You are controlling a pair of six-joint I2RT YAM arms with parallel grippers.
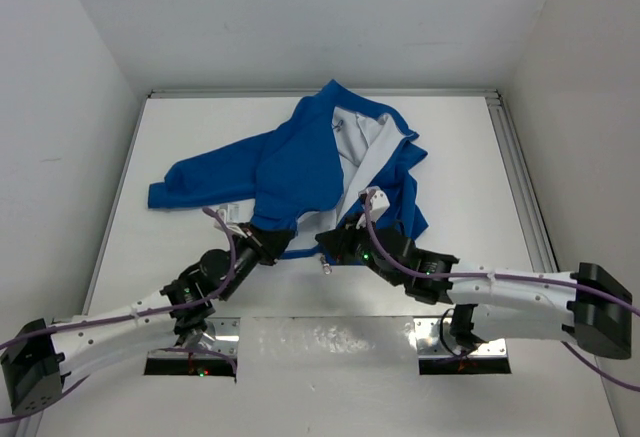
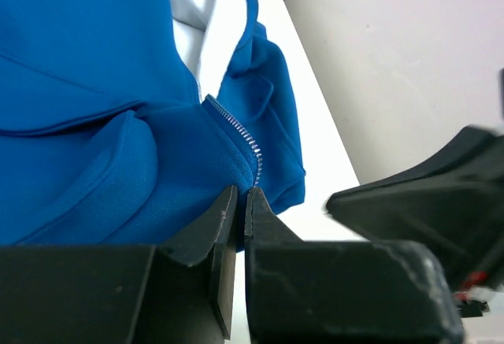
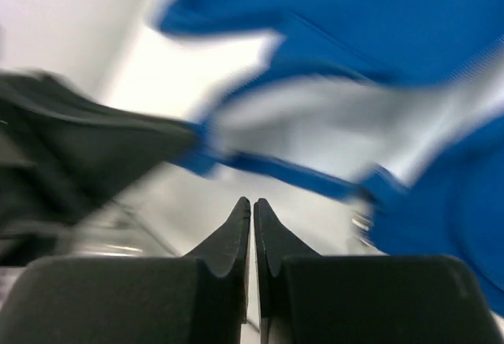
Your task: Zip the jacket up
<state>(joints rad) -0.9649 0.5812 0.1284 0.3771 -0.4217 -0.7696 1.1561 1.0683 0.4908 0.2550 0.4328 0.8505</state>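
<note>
Top external view: the jacket (image 1: 290, 162) lies open across the middle of the frame, its pale lining (image 1: 358, 149) facing up and its hem toward the bottom. In the left wrist view the zipper teeth (image 2: 236, 127) run down to that hem. There the left gripper (image 2: 240, 198) is pressed together, apparently pinching the edge. Just beside it, the right gripper (image 3: 252, 202) is closed on nothing, and its own view is blurred. A small metal piece (image 1: 323, 268), likely the pull, lies below the hem. To do this well, I judge the right claw should open, steady itself, then seat squarely on the pull, with the left holding the hem taut.
</note>
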